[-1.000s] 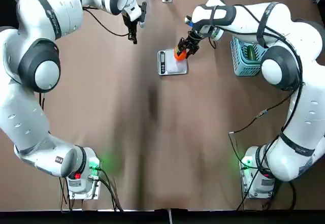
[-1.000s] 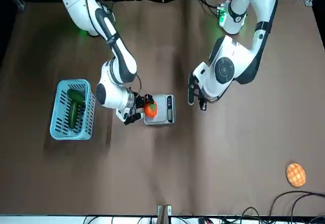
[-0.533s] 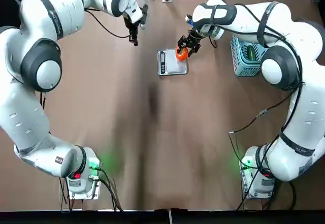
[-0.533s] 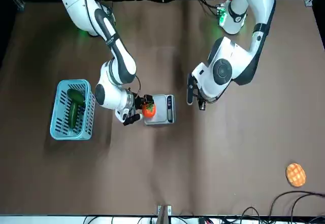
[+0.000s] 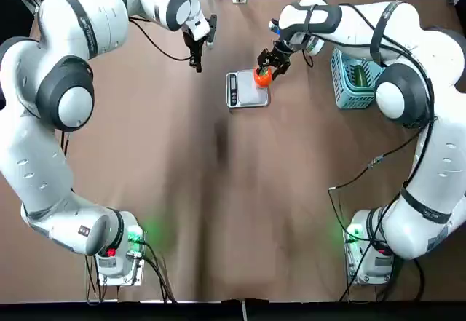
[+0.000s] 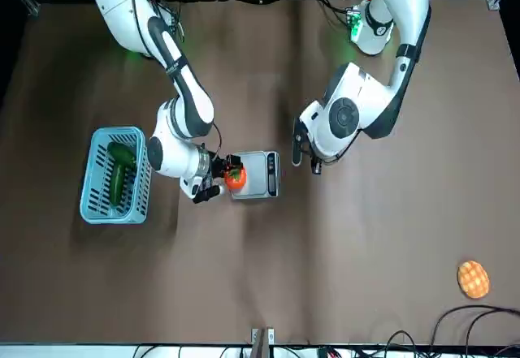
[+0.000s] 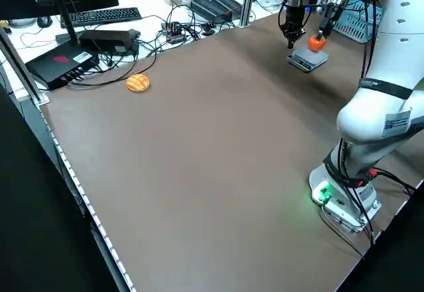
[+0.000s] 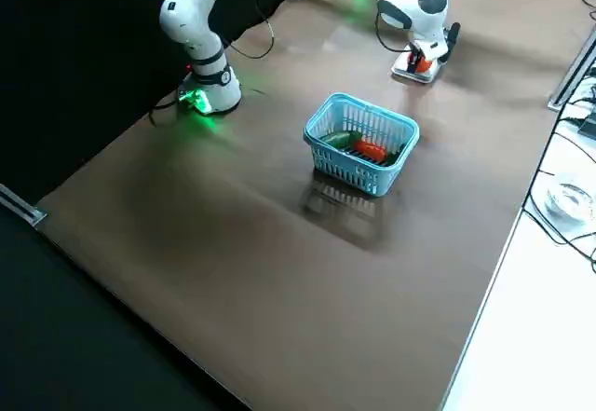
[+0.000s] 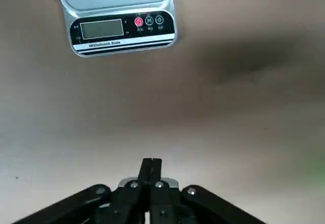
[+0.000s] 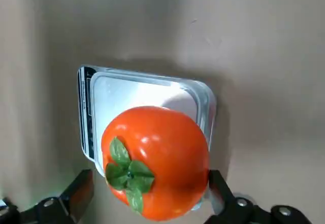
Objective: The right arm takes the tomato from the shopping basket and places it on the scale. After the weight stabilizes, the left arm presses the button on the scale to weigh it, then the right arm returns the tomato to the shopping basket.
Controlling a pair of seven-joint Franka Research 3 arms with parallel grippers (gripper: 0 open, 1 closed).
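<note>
"Right gripper (image 10: 151, 183) at the scale (image 10: 127, 92), its fingers spread on either side of the tomato (image 10: 165, 158), with a gap showing at one side," says the first observer. "Where exactly is the fruit?"

"Over the pan's edge nearer the shopping basket (image 6: 93, 179)," replies the second. "Whether its full weight bears on the pan, I cannot tell."

"What does good placement call for?"

"Centering, I'd judge. Close gently, shift it inward, lower it until the pan carries it, then open evenly and rise straight up. A sideways brush could roll it off, and a lingering finger could spoil the reading."

"And the left gripper (image 9: 151, 163)?"

"Closed, poised above the table just beside the scale, on the side of its display (image 9: 101, 29), which shows no digits. It should wait for the tomato to settle, then press the button (image 9: 138, 22) lightly, without nudging the scale."
</note>
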